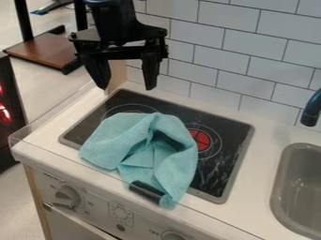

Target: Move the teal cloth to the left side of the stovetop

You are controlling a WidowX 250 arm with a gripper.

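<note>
The black gripper [126, 86] hangs above the back left corner of the stove, open, with nothing between its two fingers. Below it and a little toward the front, a crumpled teal cloth [141, 145] lies over the dark stovetop [216, 180], apart from the gripper. The cloth covers much of the stovetop's left and middle, and one end reaches the counter's front edge. A black cylindrical piece [147, 191] shows at that end, against the cloth; what it belongs to is hidden.
A grey sink [301, 187] with a dark faucet [311, 110] is at the right. White tiles [216, 58] rise behind the counter [257, 206]. A clear guard [37, 129] edges the left side, and knobs [67, 197] are on the front panel.
</note>
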